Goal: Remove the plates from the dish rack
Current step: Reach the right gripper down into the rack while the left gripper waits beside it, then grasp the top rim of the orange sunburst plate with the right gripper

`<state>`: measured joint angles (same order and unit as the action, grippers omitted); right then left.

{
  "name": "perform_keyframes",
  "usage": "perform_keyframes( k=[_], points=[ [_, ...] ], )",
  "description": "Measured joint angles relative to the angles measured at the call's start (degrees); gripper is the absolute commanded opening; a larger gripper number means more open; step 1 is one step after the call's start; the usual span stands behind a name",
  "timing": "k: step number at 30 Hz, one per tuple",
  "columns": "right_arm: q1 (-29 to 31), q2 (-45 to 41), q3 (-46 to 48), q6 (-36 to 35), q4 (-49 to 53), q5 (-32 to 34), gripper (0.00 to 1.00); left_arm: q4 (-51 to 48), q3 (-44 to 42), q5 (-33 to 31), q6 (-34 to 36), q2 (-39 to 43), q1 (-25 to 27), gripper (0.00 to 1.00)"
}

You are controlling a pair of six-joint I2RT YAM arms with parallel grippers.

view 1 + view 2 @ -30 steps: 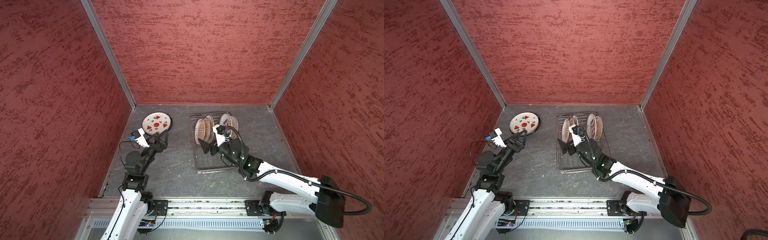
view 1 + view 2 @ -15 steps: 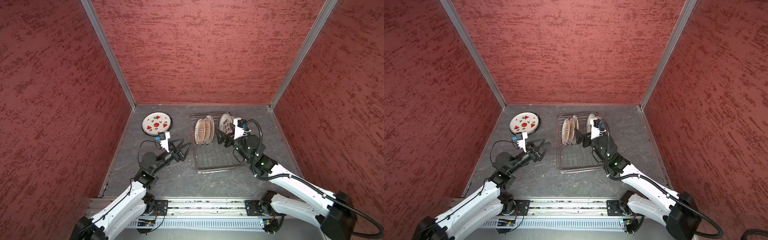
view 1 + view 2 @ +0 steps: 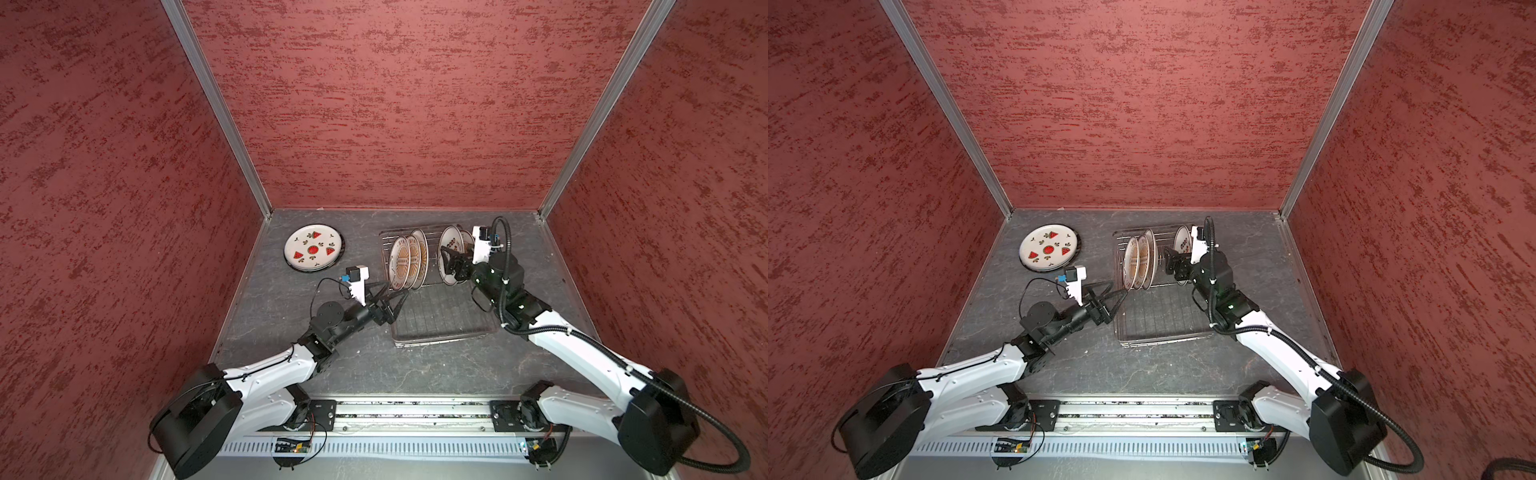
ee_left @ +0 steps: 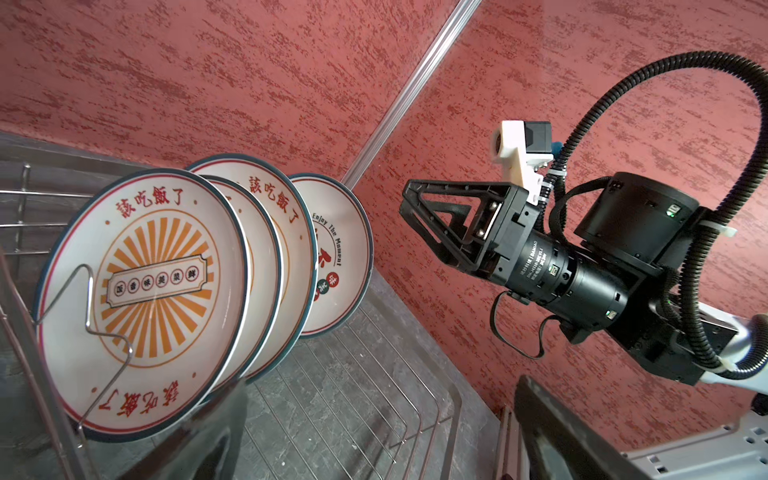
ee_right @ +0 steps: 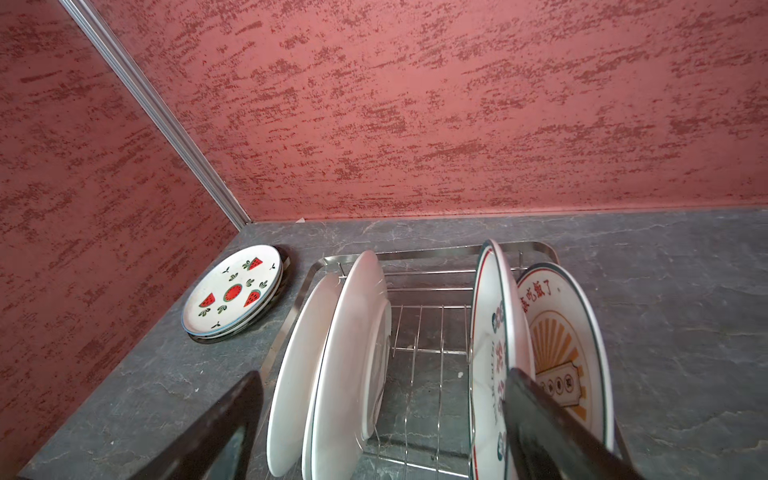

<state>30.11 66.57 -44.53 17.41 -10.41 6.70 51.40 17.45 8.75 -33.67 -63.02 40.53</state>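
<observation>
The dish rack [image 3: 440, 320] holds several plates on edge: three orange-sunburst plates [image 3: 409, 262] at its left and two more [image 3: 453, 243] at its far right. A watermelon plate [image 3: 313, 249] lies flat on a dark plate at the back left. My left gripper [image 3: 395, 297] stands open at the rack's near left side, just short of the front sunburst plate [image 4: 145, 291], with nothing between its fingers. My right gripper [image 3: 451, 264] hangs open over the right pair. In the right wrist view one finger [image 5: 552, 428] overlaps the lettered plate [image 5: 486, 332].
Red walls close the table on three sides, with metal corner posts [image 3: 216, 108] behind. The watermelon plate stack sits close to the left wall. The rack's near half is bare wire grid [image 3: 1158, 320]. Grey tabletop [image 3: 415, 365] lies in front of the rack.
My left arm swung right from the watermelon plate to the rack's left side. My right gripper moved from the left plate group to the right pair, and its jaws have narrowed slightly.
</observation>
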Motion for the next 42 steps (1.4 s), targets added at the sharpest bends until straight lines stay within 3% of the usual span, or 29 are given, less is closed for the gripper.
perform_keyframes(
  k=[6, 17, 25, 33, 42],
  points=[
    [0.46, 3.41, -3.63, -0.04, 2.82, 0.04, 0.71, 3.06, 0.00, -2.34, 0.20, -0.90, 0.00, 0.99],
    [7.54, 11.50, -10.19, -0.92, 6.32, 9.14, 0.56, 5.40, 0.00, -2.69, 0.76, -6.03, -0.02, 0.99],
    [10.12, 15.54, -11.21, -1.38, 7.52, 13.35, 0.40, 4.74, 0.02, -2.75, 0.98, -6.29, 0.00, 0.99],
    [11.56, 21.53, -15.93, -1.38, 10.34, 18.40, 0.31, 3.96, 0.02, -3.56, 0.96, -6.29, 0.00, 0.99],
    [14.38, 30.86, -26.01, -1.31, 17.53, 29.81, 0.26, 2.89, 0.00, -4.02, 0.94, -5.42, 0.00, 0.99]
  ],
)
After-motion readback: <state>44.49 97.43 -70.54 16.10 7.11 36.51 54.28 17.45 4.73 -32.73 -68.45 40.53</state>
